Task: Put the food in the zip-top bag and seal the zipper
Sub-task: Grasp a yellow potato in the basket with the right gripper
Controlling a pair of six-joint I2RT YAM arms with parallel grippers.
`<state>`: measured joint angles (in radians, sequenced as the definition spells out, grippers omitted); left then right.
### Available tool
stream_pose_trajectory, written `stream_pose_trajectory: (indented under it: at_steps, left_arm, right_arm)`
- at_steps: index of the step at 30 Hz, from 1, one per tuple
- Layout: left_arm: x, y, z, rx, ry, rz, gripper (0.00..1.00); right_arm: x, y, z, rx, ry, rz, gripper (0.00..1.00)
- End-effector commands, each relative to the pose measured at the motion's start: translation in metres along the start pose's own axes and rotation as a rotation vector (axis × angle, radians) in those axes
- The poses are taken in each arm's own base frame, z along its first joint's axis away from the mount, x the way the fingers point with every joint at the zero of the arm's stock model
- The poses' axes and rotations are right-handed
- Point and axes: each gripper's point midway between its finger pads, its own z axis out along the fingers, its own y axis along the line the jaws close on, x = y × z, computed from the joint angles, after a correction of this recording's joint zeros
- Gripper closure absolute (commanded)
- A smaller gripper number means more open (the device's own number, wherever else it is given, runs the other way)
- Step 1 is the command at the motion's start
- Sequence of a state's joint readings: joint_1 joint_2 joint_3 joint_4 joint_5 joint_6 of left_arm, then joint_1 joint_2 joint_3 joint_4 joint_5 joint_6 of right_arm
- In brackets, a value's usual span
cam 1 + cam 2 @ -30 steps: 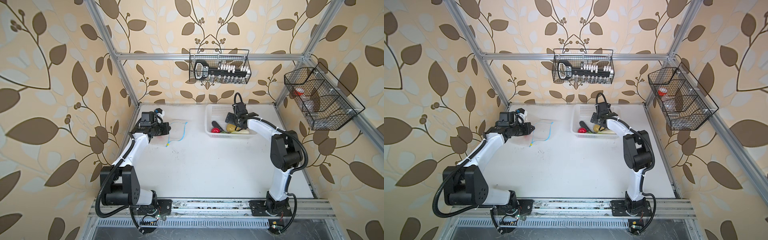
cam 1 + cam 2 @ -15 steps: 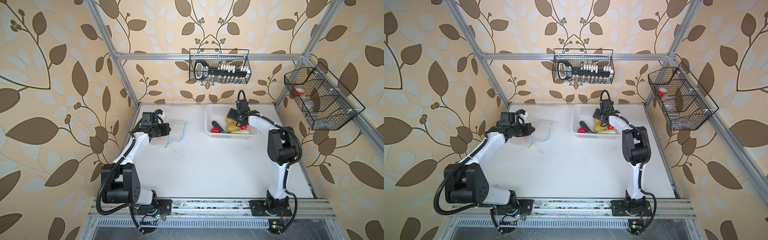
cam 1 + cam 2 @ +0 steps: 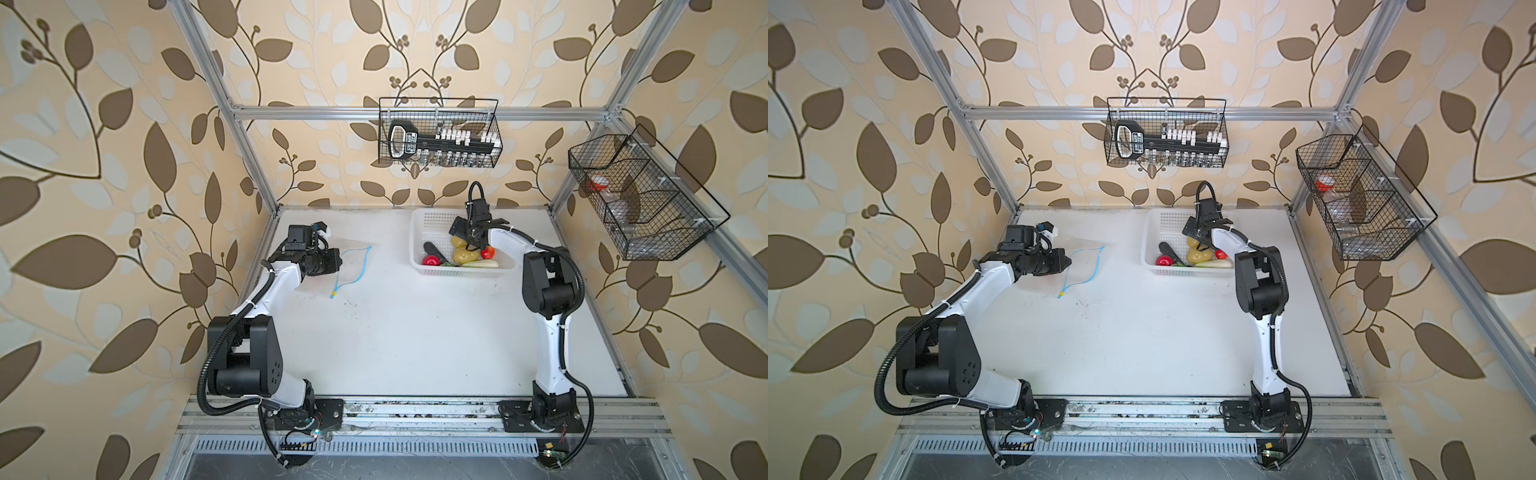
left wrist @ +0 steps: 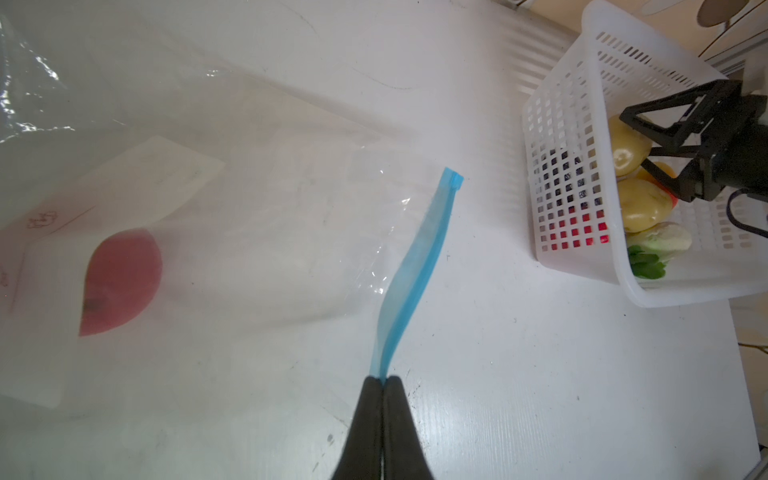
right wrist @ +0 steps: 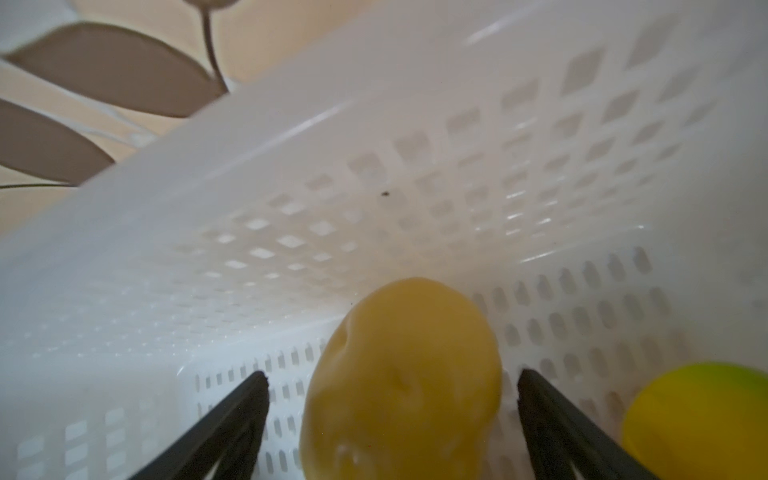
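Since a second ago, the right arm has drawn its elbow closer to the white basket (image 3: pixel 436 219) and re-aimed, while the left arm has sunk slightly. The right gripper (image 3: pixel 467 240) now sits low inside the basket, jaws spread wide, one finger on each side of a yellow potato (image 5: pixel 401 382). Neither finger seems to touch it yet.

The zip-top bag (image 4: pixel 249 249) lies flat on the table, well apart from the basket, on the left arm's side. The left gripper (image 4: pixel 382 386) is pinched tight on the blue zipper (image 4: pixel 419 257), holding the bag's mouth up and facing the basket. A red tomato (image 4: pixel 120 282) shows through the plastic, apparently already inside.

This looks like the pick of the next piece of food, with most pieces still in the basket. The next move calls for closing on the potato and lifting it clear of the basket wall.

The potato's long axis appears to run away from the wrist, between the fingers, so the jaws would close across its narrower width. The zipper's length runs from the left gripper towards the basket.
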<state>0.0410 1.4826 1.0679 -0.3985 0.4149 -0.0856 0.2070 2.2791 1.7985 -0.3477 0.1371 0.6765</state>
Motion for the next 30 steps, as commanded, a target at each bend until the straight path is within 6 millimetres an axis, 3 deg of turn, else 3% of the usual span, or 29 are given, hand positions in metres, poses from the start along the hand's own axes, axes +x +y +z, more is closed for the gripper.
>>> stream_pose_trajectory:
  at_steps: [1,4,9,13,18,26,27,30]
  left_arm:
    - [-0.014,-0.003,-0.008,0.005,-0.028,0.005,1.00]
    - [-0.014,-0.002,-0.007,0.004,-0.026,0.002,1.00]
    - [-0.014,-0.003,-0.007,0.007,-0.025,-0.001,1.00]
    - [-0.015,-0.005,-0.010,0.011,-0.031,0.001,1.00]
    - [-0.018,-0.011,-0.015,0.032,-0.045,-0.007,1.00]
    - [-0.017,-0.010,-0.016,0.030,-0.060,-0.001,1.00]
    - [-0.022,-0.015,-0.026,0.034,-0.089,0.015,1.00]
    - [-0.023,-0.017,-0.027,0.037,-0.093,0.020,1.00]
  right_arm:
    - [0.008,-0.001,0.014,0.005,0.034,0.029,0.11]
    - [0.008,-0.001,0.017,-0.001,0.027,0.041,0.21]
    - [0.001,0.005,0.012,-0.037,0.015,0.059,0.48]
    - [-0.009,0.010,-0.004,-0.064,-0.016,0.071,0.50]
    - [-0.024,0.020,-0.042,-0.142,-0.079,0.081,0.54]
    - [-0.021,0.017,-0.081,-0.190,-0.133,0.107,0.56]
    - [-0.021,0.017,-0.085,-0.197,-0.132,0.109,0.57]
    - [-0.016,0.018,-0.094,-0.238,-0.130,0.132,0.57]
